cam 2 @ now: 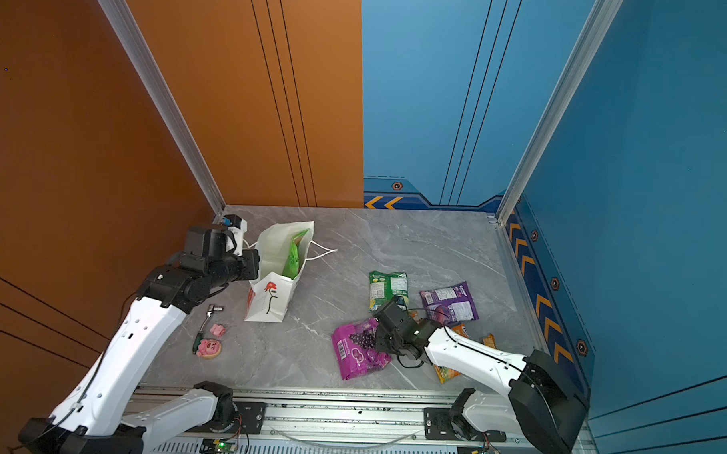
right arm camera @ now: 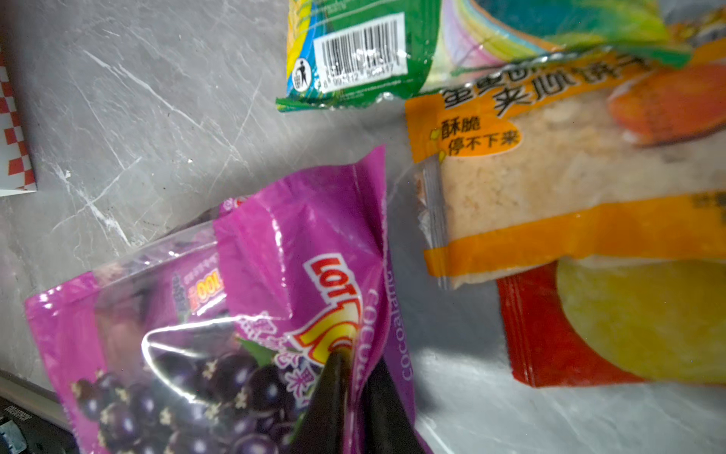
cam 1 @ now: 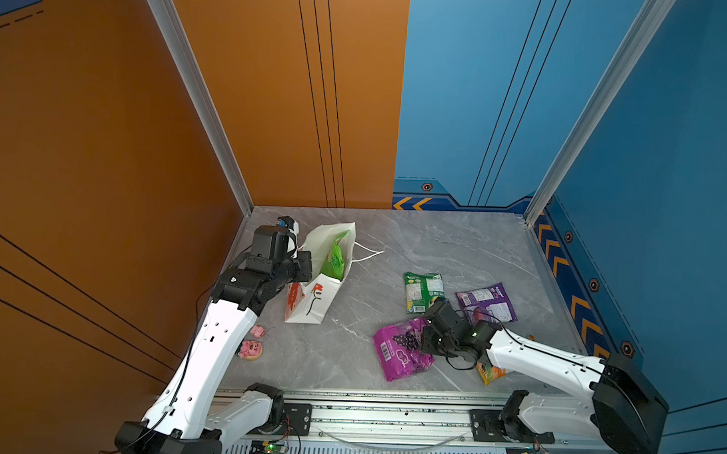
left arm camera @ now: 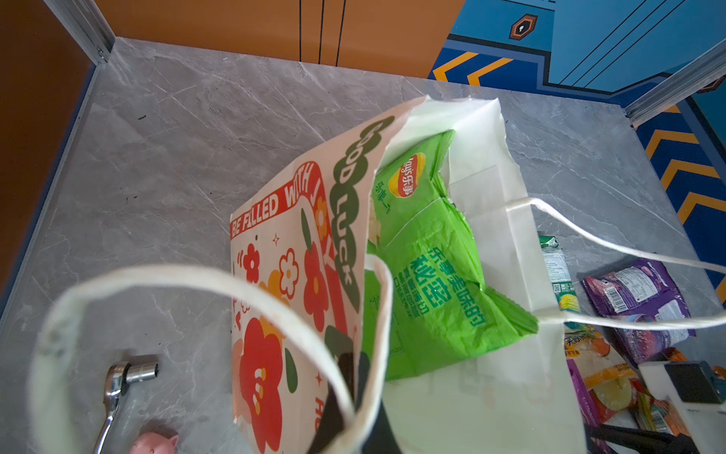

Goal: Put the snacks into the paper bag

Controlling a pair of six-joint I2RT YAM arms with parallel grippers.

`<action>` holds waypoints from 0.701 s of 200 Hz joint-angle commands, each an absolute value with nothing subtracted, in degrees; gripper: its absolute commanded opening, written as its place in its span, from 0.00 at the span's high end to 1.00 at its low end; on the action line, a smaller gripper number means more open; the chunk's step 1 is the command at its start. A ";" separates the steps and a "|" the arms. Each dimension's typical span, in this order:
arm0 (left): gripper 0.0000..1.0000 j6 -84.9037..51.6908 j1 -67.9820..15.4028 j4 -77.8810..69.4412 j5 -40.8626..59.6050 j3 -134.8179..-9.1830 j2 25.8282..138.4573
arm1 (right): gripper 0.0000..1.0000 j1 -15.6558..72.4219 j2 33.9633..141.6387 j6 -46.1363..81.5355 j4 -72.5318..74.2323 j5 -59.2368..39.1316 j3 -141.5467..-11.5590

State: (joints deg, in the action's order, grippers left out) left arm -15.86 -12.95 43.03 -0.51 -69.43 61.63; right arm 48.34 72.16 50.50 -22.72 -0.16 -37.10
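The white paper bag [cam 1: 309,301] [cam 2: 267,301] [left arm camera: 275,275] stands open at the back left, with a green snack packet [cam 1: 333,260] [cam 2: 292,256] [left arm camera: 432,275] inside. My left gripper [cam 1: 304,269] [cam 2: 254,268] [left arm camera: 355,365] is shut on the bag's rim by a cord handle. My right gripper [cam 1: 426,342] [cam 2: 378,341] [right arm camera: 355,377] is slightly open at the edge of the purple grape packet [cam 1: 399,354] [cam 2: 357,354] [right arm camera: 235,314], which lies on the table. Beside it lie a green-white packet [cam 1: 423,291] [right arm camera: 353,51], a small purple one [cam 1: 486,303], an orange one [right arm camera: 550,177] and a red one with a yellow circle [right arm camera: 589,326].
Two pink round toys [cam 1: 251,350] [cam 2: 210,347] and a ratchet wrench [cam 2: 209,318] [left arm camera: 118,385] lie left of the bag, near my left arm. Orange and blue walls close the table's left, back and right. A metal rail [cam 1: 388,416] runs along the front edge.
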 commanded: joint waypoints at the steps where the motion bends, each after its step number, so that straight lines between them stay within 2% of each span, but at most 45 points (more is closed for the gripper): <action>1: 1.00 -14.94 -13.34 42.71 -1.73 -68.83 61.69 | 0.76 47.08 73.18 45.10 -26.32 -1.94 -39.02; 34: 1.00 -14.94 -13.30 42.70 -1.63 -68.91 61.52 | 0.60 40.98 75.28 30.15 -27.52 -9.57 -40.69; 65: 1.00 -14.94 -13.28 42.71 -1.75 -68.84 61.53 | 0.46 37.42 77.56 23.78 -28.48 -12.25 -42.92; 101: 1.00 -14.95 -13.33 42.71 -1.58 -68.94 61.80 | 0.45 36.65 81.04 22.93 -26.32 -15.56 -42.90; 140: 1.00 -14.94 -13.33 42.67 -1.58 -68.94 61.83 | 0.52 37.30 83.86 25.33 -22.20 -18.30 -40.89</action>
State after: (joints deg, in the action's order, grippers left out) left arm -15.86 -12.95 43.03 -0.49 -69.43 61.65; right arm 36.64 81.30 25.30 -23.77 -15.31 -42.17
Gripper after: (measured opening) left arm 0.044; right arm 0.508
